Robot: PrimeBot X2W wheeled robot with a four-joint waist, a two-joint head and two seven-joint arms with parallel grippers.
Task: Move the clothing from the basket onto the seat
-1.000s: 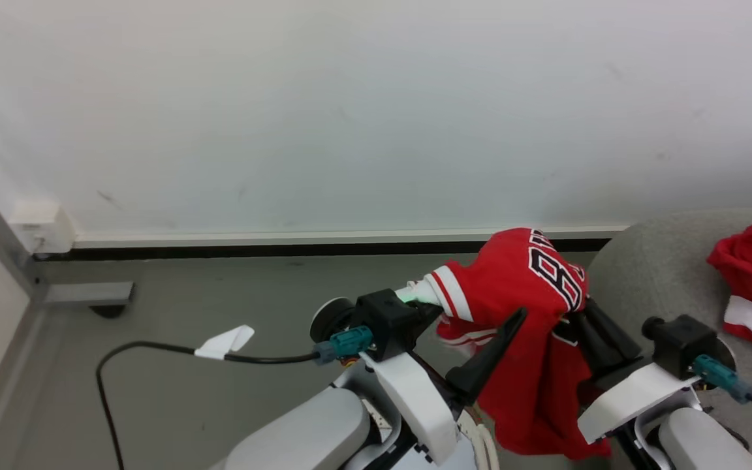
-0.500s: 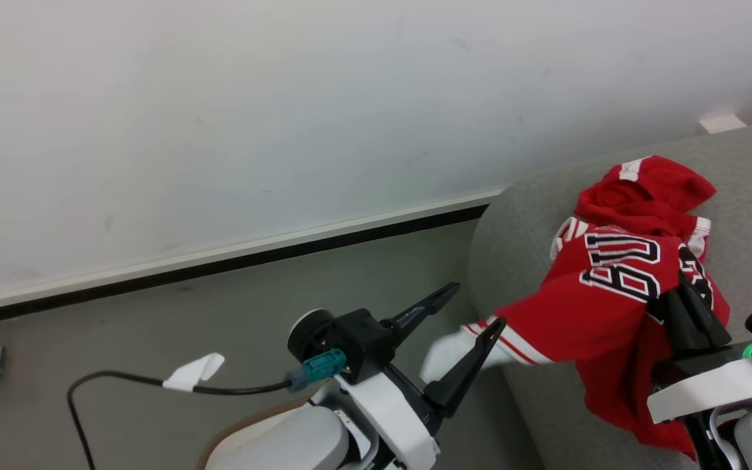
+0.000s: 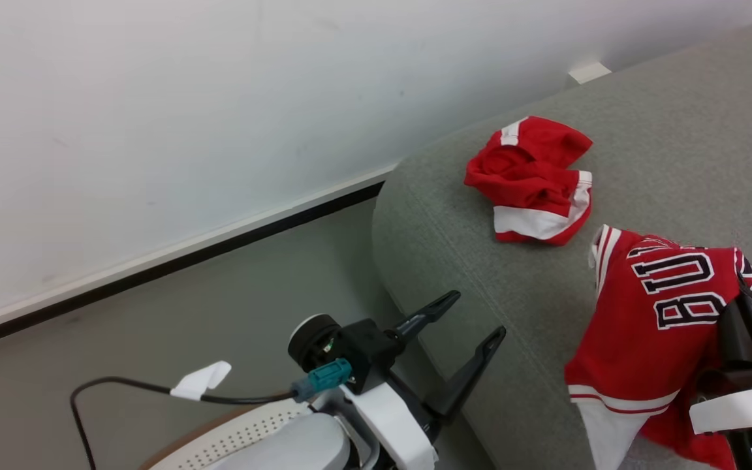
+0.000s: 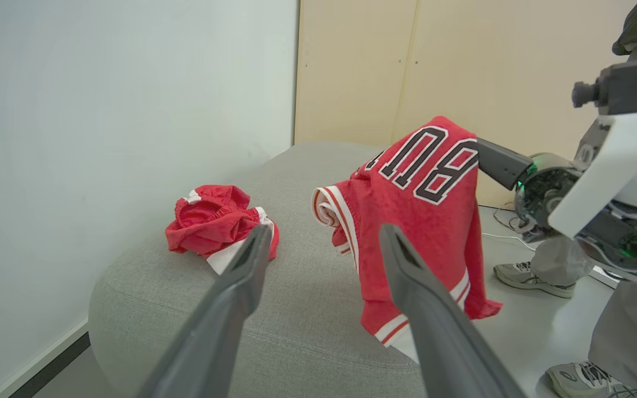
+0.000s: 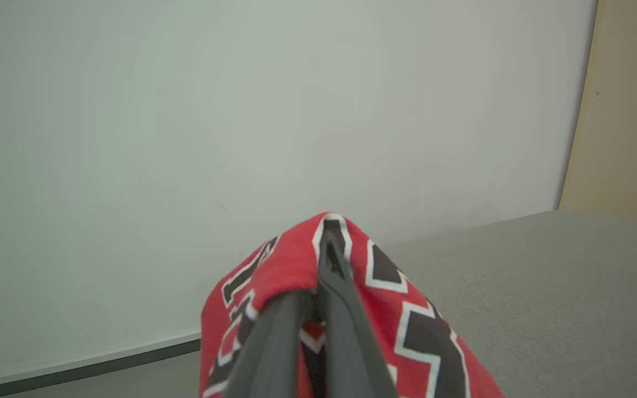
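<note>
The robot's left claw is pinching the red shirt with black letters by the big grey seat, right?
Not quite: the right gripper is shut on the red jersey with black-and-white lettering, by the big grey woven-fabric seat. The left gripper stands open and empty. The head view shows it.

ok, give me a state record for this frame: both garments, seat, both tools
right tool: shut on jersey
left tool: open, empty, beside the seat edge
jersey: hanging from right tool over seat, not released
trimmed garment: bunched, lying on seat
basket: rim at bottom of head view, contents hidden
task: one garment placed, one to drop
</note>
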